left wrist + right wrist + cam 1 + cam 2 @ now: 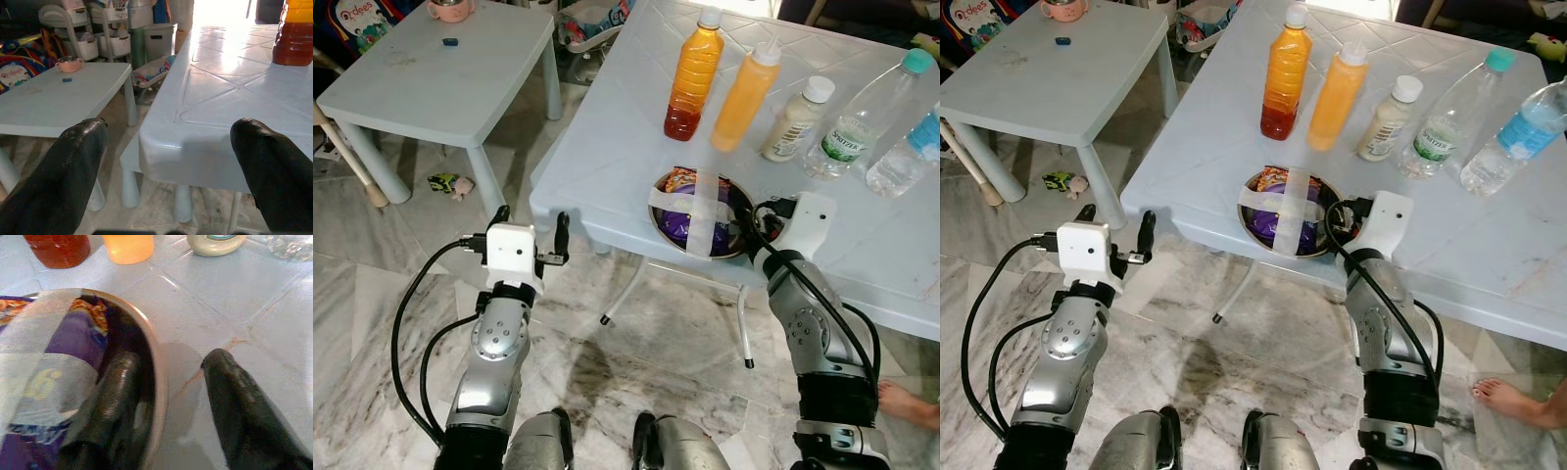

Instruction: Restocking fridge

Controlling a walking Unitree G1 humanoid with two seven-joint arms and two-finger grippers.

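A metal bowl (654, 208) sits at the near edge of the white table (607, 127). It holds a purple snack packet (683, 223) under crossed strips of white tape (707, 211). My right gripper (749, 215) is open at the bowl's right side. One of its fingers (117, 396) is inside the bowl and the other rests outside on the table, with the rim (157, 372) between them. My left gripper (530, 221) hangs open in the air beside the table's left corner, holding nothing. Behind the bowl stand an orange-red juice bottle (693, 73), an orange squeeze bottle (744, 96) and a cream sauce bottle (796, 119).
Two clear water bottles (862, 117) (911, 152) stand at the table's right. A low white table (440, 78) with a pink cup (450, 8) is to the left, with a small toy (445, 183) on the marble floor beneath it. A person's bare foot (906, 401) is at the lower right.
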